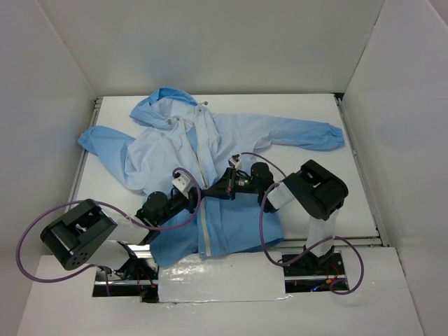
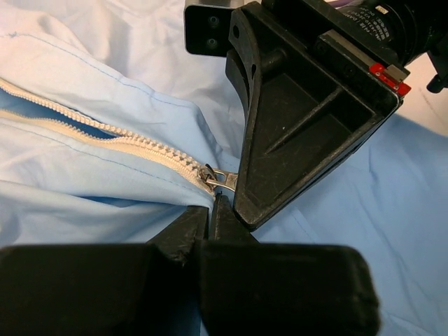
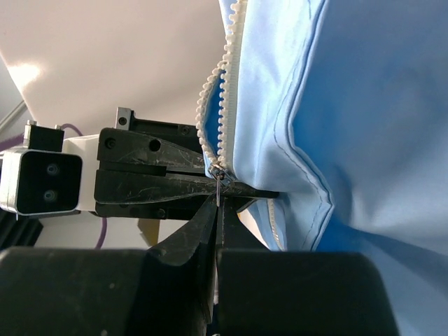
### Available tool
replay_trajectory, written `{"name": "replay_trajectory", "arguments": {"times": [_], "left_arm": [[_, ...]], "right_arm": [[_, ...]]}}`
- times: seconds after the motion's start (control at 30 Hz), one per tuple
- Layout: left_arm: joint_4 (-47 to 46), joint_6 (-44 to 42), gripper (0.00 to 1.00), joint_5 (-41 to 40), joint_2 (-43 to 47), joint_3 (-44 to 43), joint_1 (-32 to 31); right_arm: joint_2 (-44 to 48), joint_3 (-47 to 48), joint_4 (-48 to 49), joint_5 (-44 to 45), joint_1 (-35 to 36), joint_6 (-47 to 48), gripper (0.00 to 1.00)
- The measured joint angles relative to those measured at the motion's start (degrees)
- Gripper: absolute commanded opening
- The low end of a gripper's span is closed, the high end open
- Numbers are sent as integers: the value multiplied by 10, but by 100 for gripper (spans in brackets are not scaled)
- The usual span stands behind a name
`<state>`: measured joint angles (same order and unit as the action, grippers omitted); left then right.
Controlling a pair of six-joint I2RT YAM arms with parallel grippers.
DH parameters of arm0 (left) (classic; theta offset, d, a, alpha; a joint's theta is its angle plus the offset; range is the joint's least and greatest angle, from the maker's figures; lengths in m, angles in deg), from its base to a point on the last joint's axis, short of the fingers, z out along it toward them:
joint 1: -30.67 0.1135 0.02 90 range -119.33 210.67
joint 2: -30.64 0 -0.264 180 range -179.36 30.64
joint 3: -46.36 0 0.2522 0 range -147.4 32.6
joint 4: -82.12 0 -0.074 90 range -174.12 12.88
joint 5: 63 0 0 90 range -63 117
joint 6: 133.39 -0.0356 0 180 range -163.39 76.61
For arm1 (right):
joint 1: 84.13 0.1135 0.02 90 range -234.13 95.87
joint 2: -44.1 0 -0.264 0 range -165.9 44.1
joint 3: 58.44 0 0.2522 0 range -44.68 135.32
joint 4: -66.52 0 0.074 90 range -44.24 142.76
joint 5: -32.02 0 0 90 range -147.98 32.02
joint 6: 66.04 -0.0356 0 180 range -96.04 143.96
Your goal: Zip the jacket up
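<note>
The light-blue hooded jacket [image 1: 238,133] lies flat on the white table [image 1: 350,182], hood far, hem near. Its white zipper [image 1: 204,157] runs down the middle. Both grippers meet at the slider, about halfway up the front. My right gripper [image 3: 218,204] is shut on the metal pull tab [image 3: 220,187]; above it the teeth [image 3: 210,105] stand apart. My left gripper [image 2: 212,204] is shut on the jacket fabric just below the slider [image 2: 209,173], beside the right finger [image 2: 301,119]. In the top view the left gripper [image 1: 199,197] and the right gripper [image 1: 212,190] touch.
White walls [image 1: 49,105] enclose the table on three sides. The sleeves spread left [image 1: 98,143] and right [image 1: 315,133]. Purple cables [image 1: 28,245] loop from both arms. The left wrist's white camera block [image 3: 42,182] shows in the right wrist view.
</note>
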<state>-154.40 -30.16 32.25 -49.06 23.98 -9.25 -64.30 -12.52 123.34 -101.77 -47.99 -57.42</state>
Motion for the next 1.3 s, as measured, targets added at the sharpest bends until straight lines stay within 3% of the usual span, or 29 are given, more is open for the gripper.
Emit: {"name": "replay_trajectory", "arguments": {"times": [0.33, 0.43, 0.53, 0.77, 1.1, 1.3], "left_arm": [[-37, 22, 0, -7, 4, 9, 7], [-47, 29, 8, -8, 4, 15, 8], [-53, 37, 9, -2, 0, 17, 8], [-79, 52, 0, 15, -29, 21, 8], [-54, 54, 0, 31, -27, 27, 8], [-47, 55, 0, 38, -22, 28, 8]], "right_arm": [[85, 61, -225, -1, -2, 88, 0], [96, 87, -287, -8, -6, 106, 0], [101, 117, -348, -7, -11, 111, 0], [111, 209, -533, 40, -17, 134, 0], [-14, 353, -624, 65, -26, 162, 0], [-123, 525, -714, 71, -54, 184, 0]]}}
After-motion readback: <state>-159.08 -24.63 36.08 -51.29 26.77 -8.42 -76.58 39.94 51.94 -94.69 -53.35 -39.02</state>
